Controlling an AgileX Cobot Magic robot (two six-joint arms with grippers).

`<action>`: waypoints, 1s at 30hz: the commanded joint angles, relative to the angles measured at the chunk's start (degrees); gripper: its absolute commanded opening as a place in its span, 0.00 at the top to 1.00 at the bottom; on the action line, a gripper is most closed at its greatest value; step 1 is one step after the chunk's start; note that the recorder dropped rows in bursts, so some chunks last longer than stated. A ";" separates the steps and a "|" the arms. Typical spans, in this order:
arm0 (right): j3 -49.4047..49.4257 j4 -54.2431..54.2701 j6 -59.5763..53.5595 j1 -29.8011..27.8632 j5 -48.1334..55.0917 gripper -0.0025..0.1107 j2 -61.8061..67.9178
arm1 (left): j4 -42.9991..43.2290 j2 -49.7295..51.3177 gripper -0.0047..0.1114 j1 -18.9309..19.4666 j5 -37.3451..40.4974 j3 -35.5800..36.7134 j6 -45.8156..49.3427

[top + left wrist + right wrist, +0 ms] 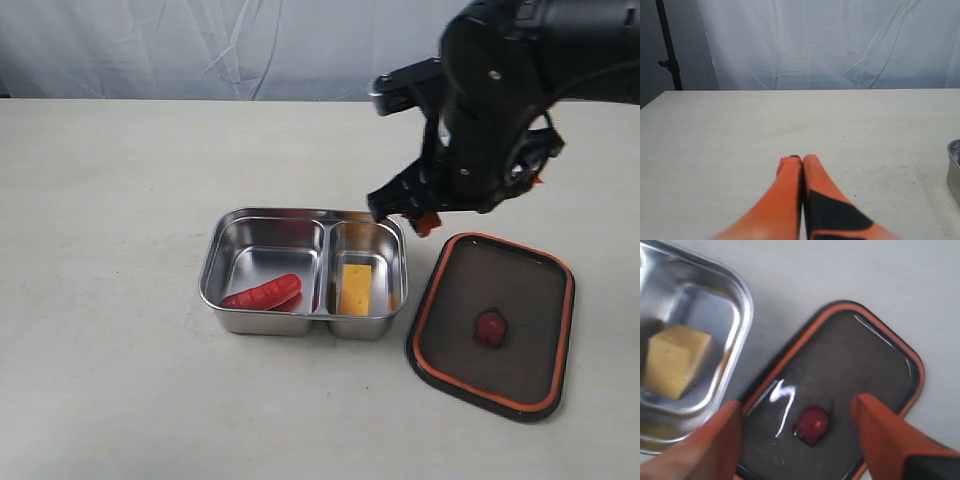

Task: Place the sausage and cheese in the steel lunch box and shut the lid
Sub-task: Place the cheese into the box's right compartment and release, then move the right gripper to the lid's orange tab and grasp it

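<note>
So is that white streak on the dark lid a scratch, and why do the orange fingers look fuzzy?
Right wrist view: the streak on the dark smoky translucent lid looks like glare, not a scratch; the open right gripper is blurred, too near the lens. Left wrist view: the shut left gripper softens toward the camera. Exterior view: the shiny steel lunch box mirrors light.

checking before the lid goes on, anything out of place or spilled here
Nothing is spilled or damaged. The sausage lies in the larger compartment of the steel lunch box and the cheese in the smaller one. The lid lies beside the box, turned at a slant to it.
</note>
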 commanded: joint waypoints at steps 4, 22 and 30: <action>17.18 4.97 5.52 -11.97 -10.12 0.43 -9.56 | -1.48 -0.24 0.96 0.27 -0.27 0.26 -0.01; 36.86 9.83 6.81 -18.55 -28.11 0.43 -10.22 | -1.48 -0.24 0.96 0.27 -0.27 0.26 -0.01; 38.14 9.58 7.51 -18.55 -29.32 0.43 -6.73 | -1.48 -0.24 0.96 0.27 -0.27 0.26 -0.01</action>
